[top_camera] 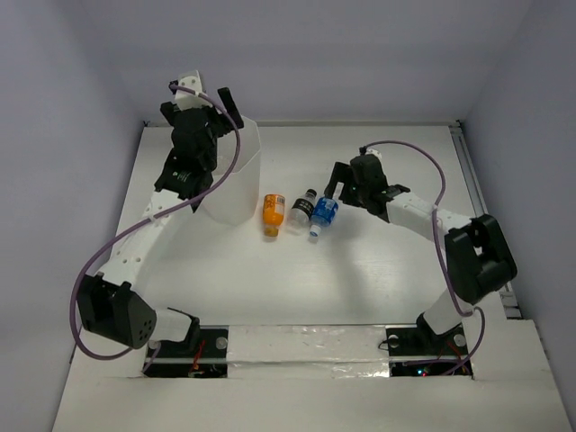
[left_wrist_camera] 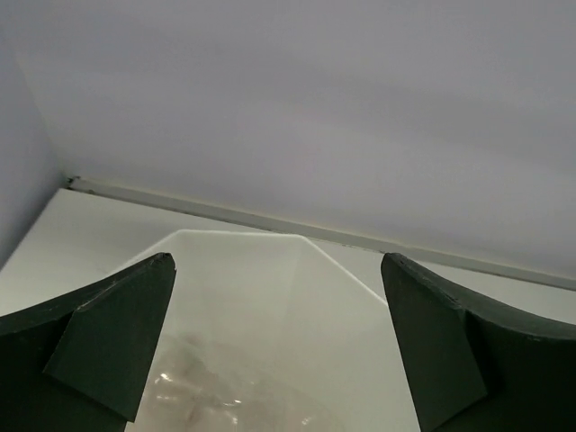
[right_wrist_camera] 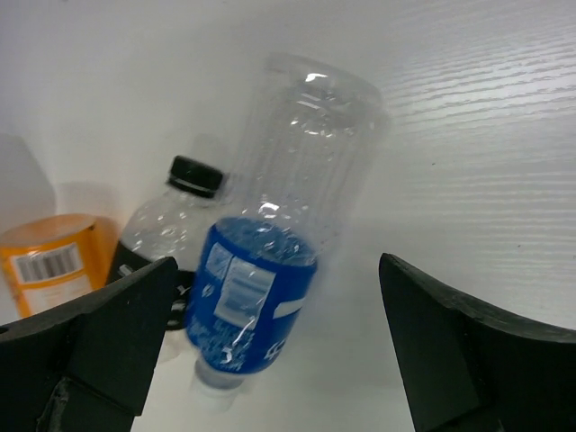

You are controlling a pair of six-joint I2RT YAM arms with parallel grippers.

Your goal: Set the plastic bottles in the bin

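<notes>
Bottles: we count three lying on the wood-grained white table [top_camera: 378, 270]; orange bottle [top_camera: 274, 214], black-capped bottle [top_camera: 302, 207], blue-labelled bottle [top_camera: 323, 214] of clear ribbed plastic; close together
Bin [top_camera: 236, 180]: one; translucent white, angular rim; left of the bottles; clear shapes inside, which we cannot count
Left gripper [left_wrist_camera: 277, 270]: above the bin; jaws wide, empty
Right gripper [right_wrist_camera: 277, 270]: above the blue-labelled bottle; jaws wide, empty

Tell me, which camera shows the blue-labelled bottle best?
The right wrist view: the blue-labelled bottle fills the frame, label and clear body sharp. The top view shows it small, lying beside the black-capped bottle. The left wrist view misses it, looking into the bin.
</notes>
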